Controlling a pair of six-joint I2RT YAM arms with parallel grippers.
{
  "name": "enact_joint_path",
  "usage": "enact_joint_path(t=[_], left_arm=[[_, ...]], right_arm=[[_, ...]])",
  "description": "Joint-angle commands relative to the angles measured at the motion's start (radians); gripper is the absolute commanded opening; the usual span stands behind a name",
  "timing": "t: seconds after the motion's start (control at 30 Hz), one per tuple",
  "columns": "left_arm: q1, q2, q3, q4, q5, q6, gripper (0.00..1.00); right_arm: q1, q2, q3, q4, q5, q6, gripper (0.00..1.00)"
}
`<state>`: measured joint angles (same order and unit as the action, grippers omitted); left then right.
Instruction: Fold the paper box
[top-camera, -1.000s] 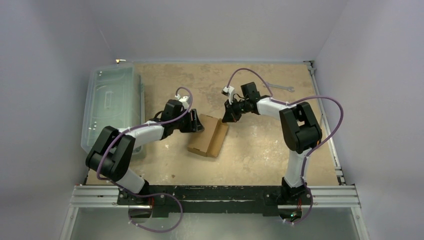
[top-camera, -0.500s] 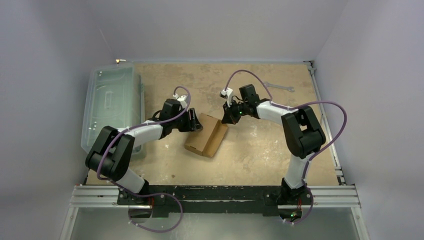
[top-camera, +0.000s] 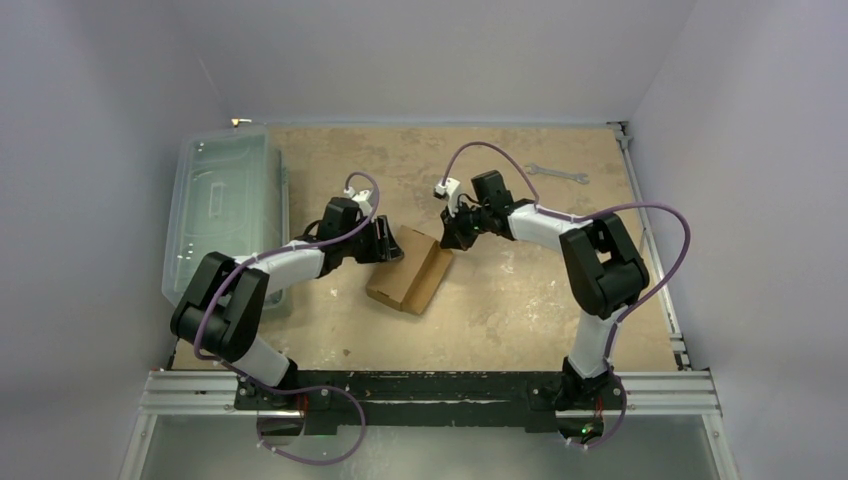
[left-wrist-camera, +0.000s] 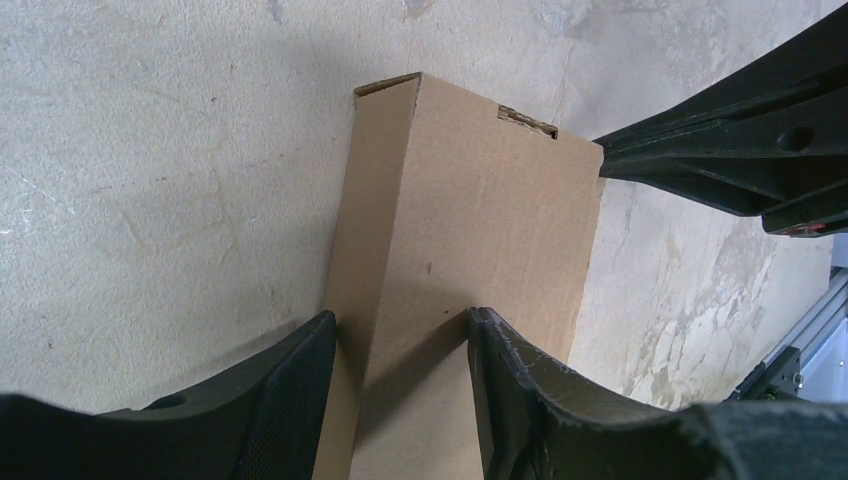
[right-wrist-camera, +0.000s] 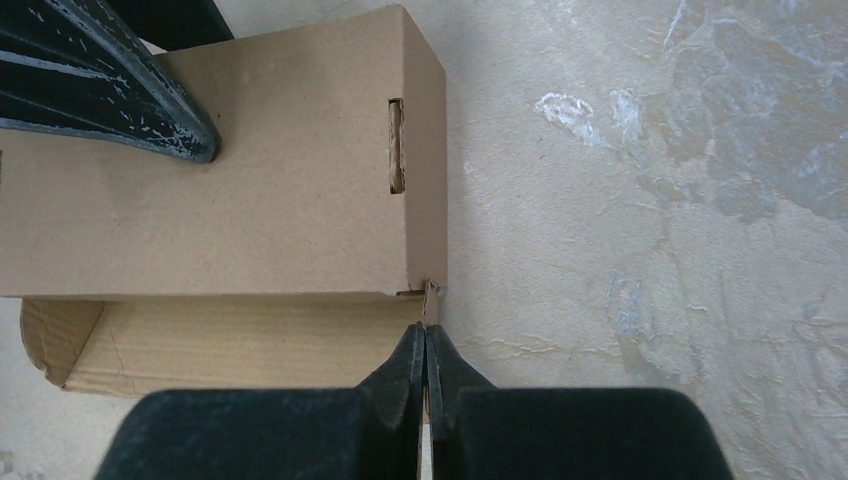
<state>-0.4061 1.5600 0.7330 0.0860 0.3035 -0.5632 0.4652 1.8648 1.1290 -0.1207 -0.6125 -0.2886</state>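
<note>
The paper box (top-camera: 408, 272) is brown cardboard, partly folded, and lies mid-table. Its long flap (right-wrist-camera: 230, 342) lies open on the right side. My left gripper (top-camera: 387, 243) is at the box's far-left end. In the left wrist view its jaws (left-wrist-camera: 400, 322) are open and straddle a folded edge of the box (left-wrist-camera: 470, 220). My right gripper (top-camera: 452, 232) is at the box's far-right corner. In the right wrist view it (right-wrist-camera: 427, 335) is shut on a thin cardboard tab at the corner of the box (right-wrist-camera: 220, 200).
A large clear plastic bin (top-camera: 225, 210) stands at the left edge of the table. A metal wrench (top-camera: 557, 174) lies at the far right. An aluminium rail (top-camera: 430, 392) runs along the near edge by the arm bases.
Both grippers and the box have shifted slightly to the left. The right gripper stays shut on the box's corner tab.
</note>
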Motion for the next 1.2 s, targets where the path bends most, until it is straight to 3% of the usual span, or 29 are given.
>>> enact_joint_path(t=[0.0,0.5,0.87,1.03,1.17], left_arm=[[0.010,0.022,-0.014,-0.038,-0.036,0.031,0.49],[0.010,0.121,0.060,-0.084,0.085,0.128,0.49],[0.010,0.153,0.081,-0.110,0.097,0.133,0.49],[0.013,0.120,0.114,-0.161,0.029,0.122,0.52],[0.026,0.081,0.141,-0.191,-0.023,0.116,0.59]], right_arm=[[0.026,-0.055,0.006,0.021,-0.004,-0.010,0.00],[0.058,-0.039,0.074,-0.020,0.046,0.006,0.00],[0.058,-0.042,0.105,-0.043,0.038,-0.001,0.00],[0.033,-0.057,0.121,-0.109,0.011,-0.032,0.08],[-0.007,-0.084,0.135,-0.174,-0.029,-0.063,0.20]])
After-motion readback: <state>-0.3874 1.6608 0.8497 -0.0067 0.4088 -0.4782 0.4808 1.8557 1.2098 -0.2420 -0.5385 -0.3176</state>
